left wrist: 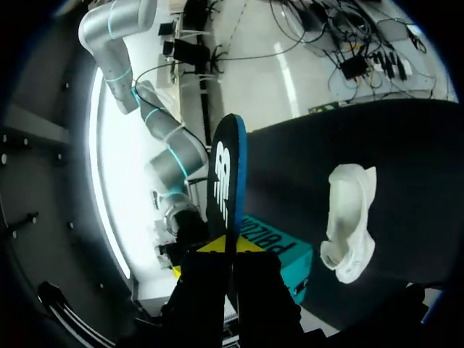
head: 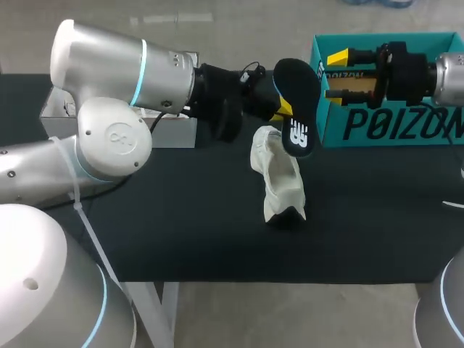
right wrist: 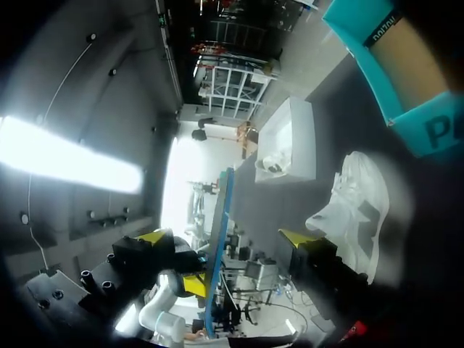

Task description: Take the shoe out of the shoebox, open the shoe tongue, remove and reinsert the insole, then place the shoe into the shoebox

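- Black foam, edged in blue, is what is being gripped: the insole [head: 297, 101] is being held clear of the table by the left gripper [head: 283, 109], whose fingers are clamped on one long edge of it.
- In the head view the insole's long axis is being carried from about 11 o'clock to 5 o'clock, with the logo end lowest.
- The white shoe [head: 279, 177] is being left on the black table [head: 181, 217], at 6 o'clock from the left gripper. Its far end is lying just under the insole's logo end.
- The shoe's long axis is being kept close to the 12-to-6 line, nearly parallel with the insole. Which end is the toe cannot be told for sure.
- Reinsertion is being judged the step in hand. The insole would need to be lowered towards 6 o'clock, toe end first, into the shoe's opening.
- The left arm is being counted as the nearer one, since the insole is already in its grip.
- The right gripper [head: 335, 75] is being held at 3 o'clock from the insole, in front of the teal shoebox [head: 391, 130]. Its fingers are spread wide apart and nothing is being touched by them.
- In the right wrist view the insole [right wrist: 217, 239] is being seen edge-on ahead of that gripper's spread fingers.
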Robot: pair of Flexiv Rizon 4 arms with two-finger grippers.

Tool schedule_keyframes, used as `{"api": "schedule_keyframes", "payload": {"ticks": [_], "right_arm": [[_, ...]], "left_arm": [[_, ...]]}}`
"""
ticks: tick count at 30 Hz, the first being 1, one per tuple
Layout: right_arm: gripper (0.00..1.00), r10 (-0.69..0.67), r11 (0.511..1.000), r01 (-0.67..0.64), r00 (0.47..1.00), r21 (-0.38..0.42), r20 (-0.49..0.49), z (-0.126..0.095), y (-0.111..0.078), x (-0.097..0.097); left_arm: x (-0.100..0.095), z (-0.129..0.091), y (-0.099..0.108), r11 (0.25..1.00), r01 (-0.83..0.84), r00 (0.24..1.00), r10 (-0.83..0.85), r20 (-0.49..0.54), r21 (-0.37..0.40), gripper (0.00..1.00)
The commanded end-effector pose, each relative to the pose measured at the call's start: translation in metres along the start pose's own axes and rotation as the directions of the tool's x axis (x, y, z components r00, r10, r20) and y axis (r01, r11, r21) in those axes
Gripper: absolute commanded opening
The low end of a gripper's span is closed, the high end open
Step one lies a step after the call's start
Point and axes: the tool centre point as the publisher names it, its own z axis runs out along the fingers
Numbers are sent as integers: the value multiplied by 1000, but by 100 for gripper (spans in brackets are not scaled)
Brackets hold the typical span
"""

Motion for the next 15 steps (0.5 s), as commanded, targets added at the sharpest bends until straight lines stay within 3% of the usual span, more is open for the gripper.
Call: {"api": "schedule_keyframes", "payload": {"ticks": [1, 5, 15], "right_arm": [[53, 1, 1000, -2, 1000, 23, 2, 12, 7, 0], [43, 8, 999, -8, 1000, 31, -8, 18, 5, -2], [39, 28, 999, -28, 999, 31, -17, 23, -2, -6]], "left_arm": [[-4, 21, 2, 1000, -30, 1000, 30, 10, -5, 0], [-5, 31, 0, 1000, -22, 1000, 22, 18, -2, 0], [-2, 33, 4, 1000, 18, 1000, -18, 24, 0, 0]]}}
